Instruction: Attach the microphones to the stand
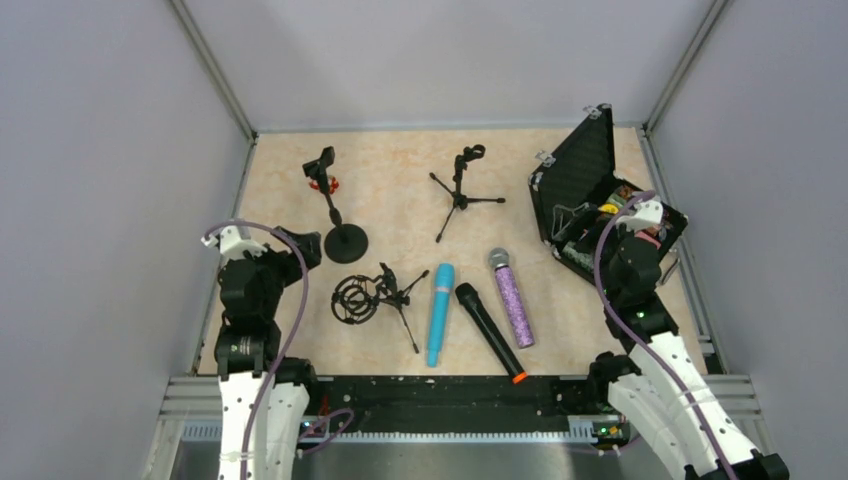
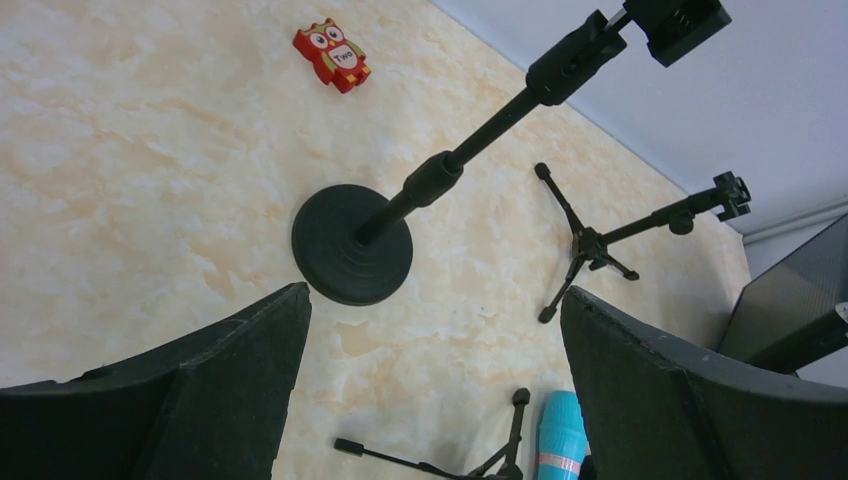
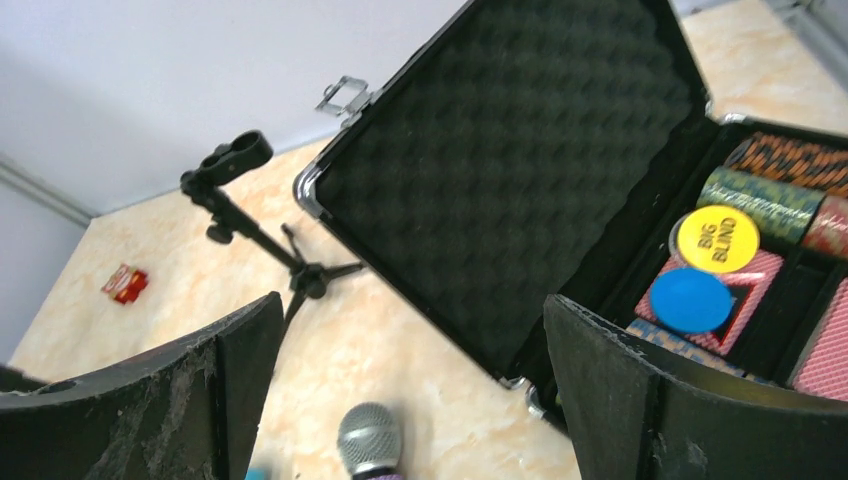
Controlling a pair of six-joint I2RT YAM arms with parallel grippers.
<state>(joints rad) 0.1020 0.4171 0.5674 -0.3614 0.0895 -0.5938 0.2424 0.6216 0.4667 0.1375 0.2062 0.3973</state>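
Note:
Three microphones lie side by side on the table: a turquoise one (image 1: 438,312), a black one with an orange end (image 1: 490,331) and a glittery purple one with a silver mesh head (image 1: 512,300). A round-base stand (image 1: 335,205) is upright at the back left, a tripod stand (image 1: 462,190) at the back centre. A small tripod with a shock mount (image 1: 375,295) lies left of the microphones. My left gripper (image 2: 435,390) hovers open near the round base (image 2: 352,243). My right gripper (image 3: 410,390) hovers open above the open case.
An open black case (image 1: 600,195) with poker chips (image 3: 715,240) and cards stands at the back right, its foam lid (image 3: 520,170) raised. A small red owl toy (image 2: 332,55) lies behind the round-base stand. Grey walls close in the table.

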